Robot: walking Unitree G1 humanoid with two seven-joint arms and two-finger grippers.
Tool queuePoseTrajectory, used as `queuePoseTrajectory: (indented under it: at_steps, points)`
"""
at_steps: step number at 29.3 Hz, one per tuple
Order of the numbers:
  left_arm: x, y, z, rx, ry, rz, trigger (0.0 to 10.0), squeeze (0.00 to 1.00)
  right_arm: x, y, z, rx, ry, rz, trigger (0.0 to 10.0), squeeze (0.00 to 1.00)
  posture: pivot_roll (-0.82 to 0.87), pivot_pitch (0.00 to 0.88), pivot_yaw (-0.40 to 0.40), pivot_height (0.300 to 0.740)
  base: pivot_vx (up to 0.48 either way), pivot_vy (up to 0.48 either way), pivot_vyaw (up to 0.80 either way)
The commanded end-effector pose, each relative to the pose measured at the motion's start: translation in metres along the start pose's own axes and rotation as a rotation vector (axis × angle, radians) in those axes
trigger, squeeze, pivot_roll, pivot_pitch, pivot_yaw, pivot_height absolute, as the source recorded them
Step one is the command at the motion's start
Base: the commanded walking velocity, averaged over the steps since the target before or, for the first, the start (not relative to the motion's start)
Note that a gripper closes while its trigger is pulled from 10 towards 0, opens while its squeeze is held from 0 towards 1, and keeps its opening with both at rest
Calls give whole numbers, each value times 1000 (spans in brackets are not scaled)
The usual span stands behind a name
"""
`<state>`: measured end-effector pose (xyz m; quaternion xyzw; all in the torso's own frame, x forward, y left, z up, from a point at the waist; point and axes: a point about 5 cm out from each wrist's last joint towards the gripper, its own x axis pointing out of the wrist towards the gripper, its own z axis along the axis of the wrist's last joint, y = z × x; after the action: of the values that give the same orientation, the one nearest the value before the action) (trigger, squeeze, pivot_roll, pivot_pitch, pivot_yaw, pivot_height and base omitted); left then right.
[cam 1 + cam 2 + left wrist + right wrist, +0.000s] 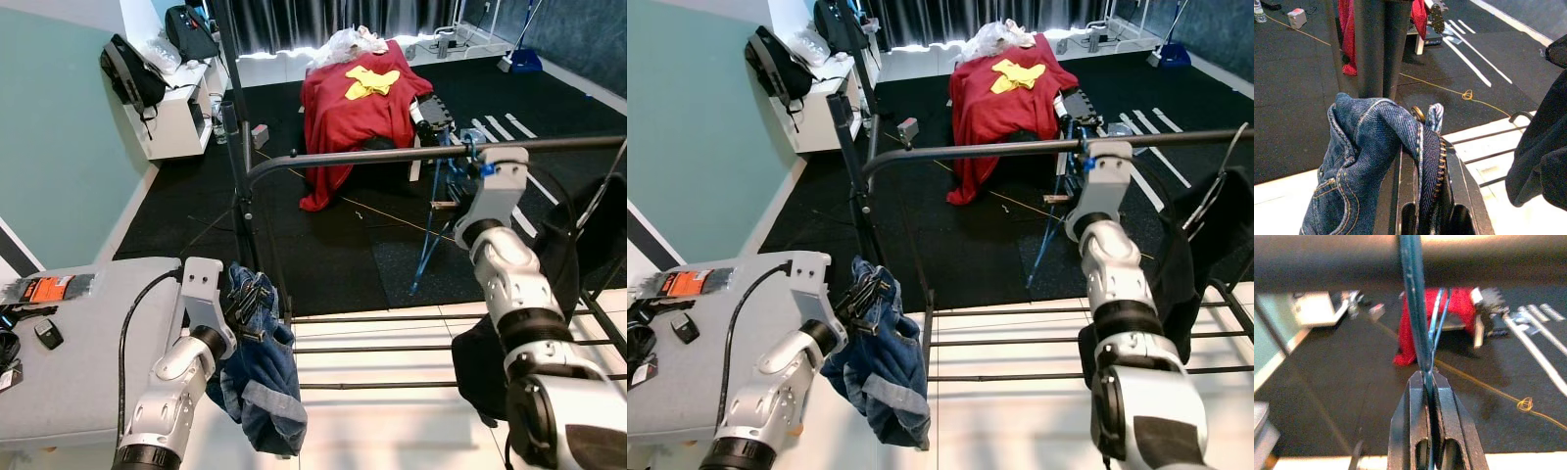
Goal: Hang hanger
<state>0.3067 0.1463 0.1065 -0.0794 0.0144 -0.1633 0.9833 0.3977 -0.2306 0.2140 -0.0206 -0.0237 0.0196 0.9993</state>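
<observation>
Right gripper pinching a blue wire hanger under the rail

The right gripper's [1429,382] two black fingers [1410,426] are closed on the thin blue metal wire hanger [1418,323], which rises to the dark round clothes rail [1327,264]. Beyond, blurred, a red cloth [1410,328] drapes over something on the black floor [1342,391].

A dark carpeted floor [323,245] is seen across most of the room, giving way to pale tiles [392,411] nearer the camera. The left side is bounded by a pale green wall [59,147]. A white cabinet [181,117] is set against it, with a black backpack [132,73] hung at its side. Dark curtains [313,20] are drawn along the far wall, with daylight let in beneath them. A piece of furniture is draped in a red cloth [358,108]. A grey tabletop [69,343] is placed at the near left
</observation>
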Motion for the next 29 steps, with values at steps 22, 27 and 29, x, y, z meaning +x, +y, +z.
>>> queuePoseTrajectory:
  at_steps: [22,27,29]
  points:
    - [-7,2,2,4,0,-2,10000,0,3,-8,1,50,120,61,10000,914,93,65,106,740,0,0,0]
    - [-6,1,3,3,0,-3,10000,0,3,-10,2,27,127,59,10000,953,94,68,104,740,0,0,0]
    - [-6,1,3,2,-1,-4,10000,0,3,-10,3,13,128,54,10000,90,95,70,104,740,0,0,0]
